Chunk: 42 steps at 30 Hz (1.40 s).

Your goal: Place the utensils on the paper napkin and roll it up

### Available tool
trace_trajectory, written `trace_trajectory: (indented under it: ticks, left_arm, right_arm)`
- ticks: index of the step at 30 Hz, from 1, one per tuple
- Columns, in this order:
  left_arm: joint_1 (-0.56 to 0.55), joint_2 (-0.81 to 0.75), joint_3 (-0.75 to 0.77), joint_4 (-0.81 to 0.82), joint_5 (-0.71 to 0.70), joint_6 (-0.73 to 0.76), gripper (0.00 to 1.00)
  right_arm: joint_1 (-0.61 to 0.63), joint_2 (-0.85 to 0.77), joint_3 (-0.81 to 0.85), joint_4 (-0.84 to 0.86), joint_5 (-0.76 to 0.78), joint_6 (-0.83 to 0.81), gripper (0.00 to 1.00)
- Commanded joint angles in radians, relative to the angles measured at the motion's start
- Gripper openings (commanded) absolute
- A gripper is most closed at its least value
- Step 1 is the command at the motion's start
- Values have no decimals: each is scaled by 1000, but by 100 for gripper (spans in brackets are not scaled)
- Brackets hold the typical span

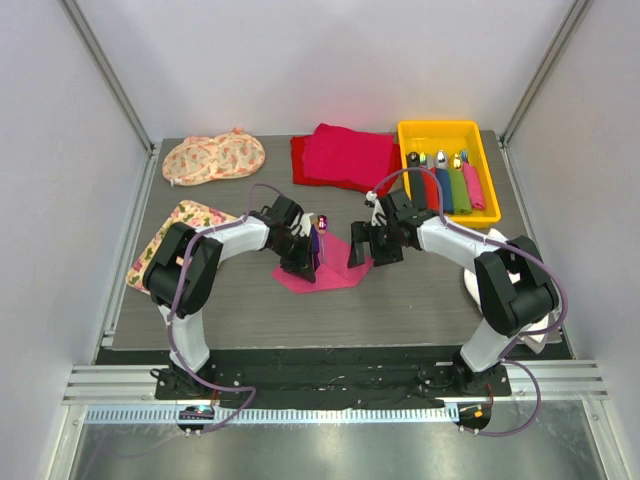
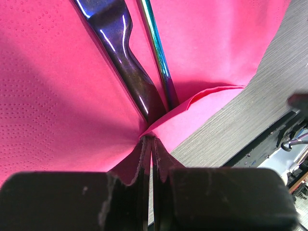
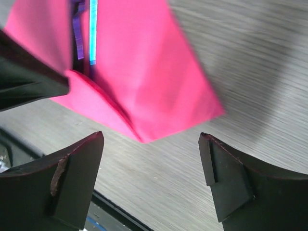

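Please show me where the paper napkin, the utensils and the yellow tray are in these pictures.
paper napkin [image 1: 336, 276]: top external view, on its flat pink part.
utensils [image 2: 126, 62]: left wrist view, on the dark shiny handle.
yellow tray [image 1: 438, 127]: top external view, on its far rim.

Lab robot cell: white panel walls [image 1: 330, 60], aluminium base rail [image 1: 330, 381].

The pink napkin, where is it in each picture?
Top external: the paper napkin lies mid-table, between the two arms.
Left wrist: the paper napkin fills most of the picture; the left gripper pinches its edge at the bottom.
Right wrist: the paper napkin is upper left, one corner pointing down toward the open right gripper.
Shared landmark: the utensils lying on it.
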Motion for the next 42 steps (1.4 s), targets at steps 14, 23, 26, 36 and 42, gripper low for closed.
trace_trajectory:
  ticks: [14, 23, 26, 36, 42]
  left_arm:
    - [6, 2, 22, 7, -19, 5, 7]
    - [6, 2, 24, 10, -21, 5, 8]
    - [6, 4, 22, 9, -21, 5, 8]
    - [6, 1, 22, 10, -25, 3, 8]
    - [6, 2, 24, 7, -25, 3, 7]
  right_arm:
    - [-38, 156, 25, 65, -28, 48, 87]
    - [-50, 110, -10, 167, -197, 115, 66]
    - [-58, 74, -25, 193, -228, 141, 57]
    - [-63, 17, -48, 228, -250, 212, 46]
    - [-61, 33, -38, 227, -242, 218, 19]
